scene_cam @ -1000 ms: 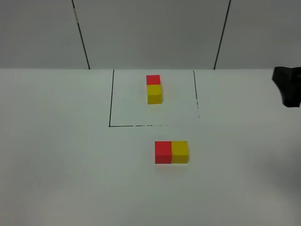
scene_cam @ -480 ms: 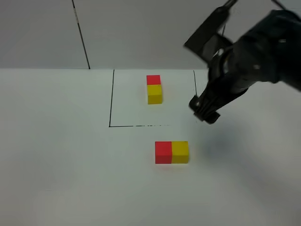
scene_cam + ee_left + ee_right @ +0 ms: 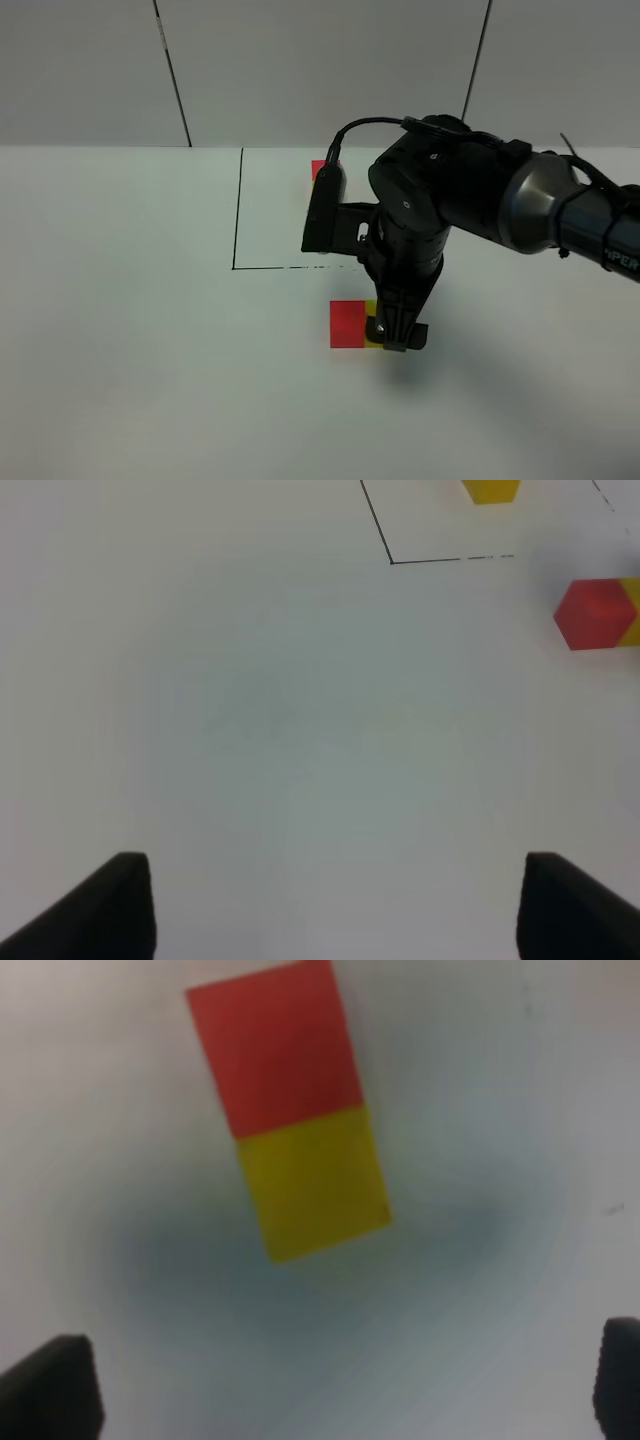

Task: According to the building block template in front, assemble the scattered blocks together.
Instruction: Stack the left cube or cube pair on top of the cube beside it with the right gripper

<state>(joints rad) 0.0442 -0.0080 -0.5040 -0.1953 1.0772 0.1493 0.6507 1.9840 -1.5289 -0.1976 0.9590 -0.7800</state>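
Observation:
The scattered blocks lie side by side and touching: a red cube (image 3: 347, 323) (image 3: 280, 1045) (image 3: 595, 612) and a yellow cube (image 3: 312, 1180), of which the high view shows only a sliver (image 3: 370, 309). My right gripper (image 3: 396, 335) (image 3: 335, 1400) hangs just over the yellow cube, open, with both cubes below its fingertips (image 3: 50, 1390). Behind the arm, the building block template shows as a red corner (image 3: 320, 168), and its yellow cube (image 3: 490, 489) shows in the left wrist view. Off to the left, my left gripper (image 3: 340, 910) is open and empty.
Thin black drawn lines (image 3: 237, 212) (image 3: 392, 560) frame the template area on the white table. The right arm's dark body (image 3: 440, 200) covers the middle of the frame and the table behind the cubes. A grey panelled wall (image 3: 320, 70) stands at the back.
My right arm has swept in from the right edge and come down over the red-yellow pair. The cubes have not moved. The template is now mostly covered.

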